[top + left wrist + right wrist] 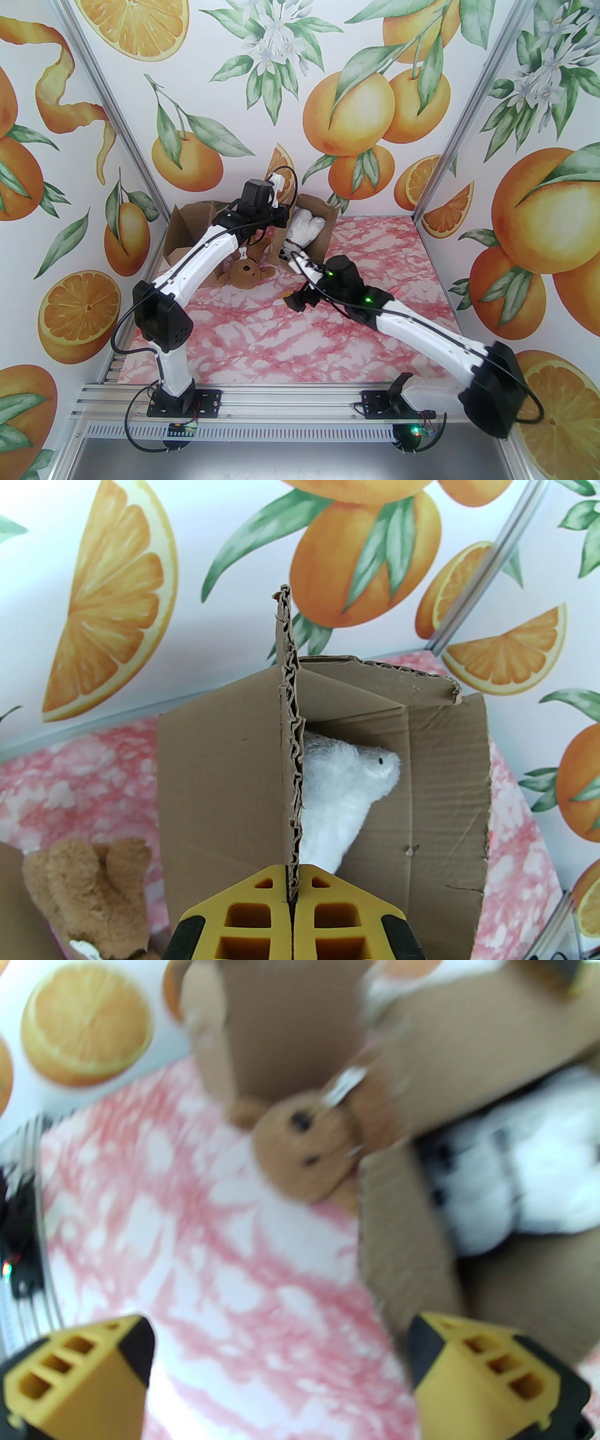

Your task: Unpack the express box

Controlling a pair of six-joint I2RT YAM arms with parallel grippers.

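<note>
Two boxes, the express box (321, 208) being the right one: brown cardboard, at the far left-centre of the table (281, 337), near the back wall, flaps spread open.
Box contents: a white plush toy (304, 227) lies inside, against the right-hand wall.
Outside the box: a brown teddy bear (243, 272) lies on the table at the box's left side, touching the cardboard.
Left gripper (291, 892): fingers together, clamped on the torn edge of an upright flap (289, 742) of the box.
Right gripper (293, 300): fingers wide apart, holding nothing, over the table just near of the box.
Left wrist view: looks into the box (225, 780). The white plush toy (337, 784) shows a small dark spot on a limb pointing right. The brown teddy bear (89, 888) sits low left, outside the wall.
Right wrist view: blurred. The right gripper (279, 1335) frames bare table. The bear's face (304, 1147) shows two dark eyes and a white tag. The white plush toy (539, 1166) carries dark marks, with cardboard (408, 1250) beside it.
Top view: both arms reach towards the box, and the left arm covers part of it.
</note>
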